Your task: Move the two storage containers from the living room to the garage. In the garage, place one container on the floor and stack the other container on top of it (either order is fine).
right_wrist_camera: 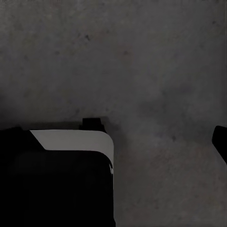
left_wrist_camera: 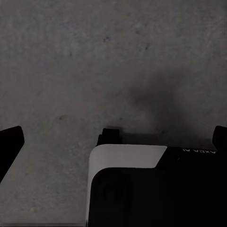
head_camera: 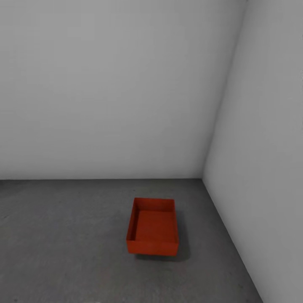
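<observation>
Upright, storage container (head_camera: 152, 229) on floor (head_camera: 63, 244), long axis toward back wall (head_camera: 109, 84); both pincers open.

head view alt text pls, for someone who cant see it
An open, empty orange-red storage container sits on the dark grey concrete floor near a corner of the room. Plain grey-white walls meet just right of it.

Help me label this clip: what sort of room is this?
Probably a garage or a bare utility room: rough dark grey concrete floor, plain grey-white walls, and one orange-red storage container near the corner.
</observation>
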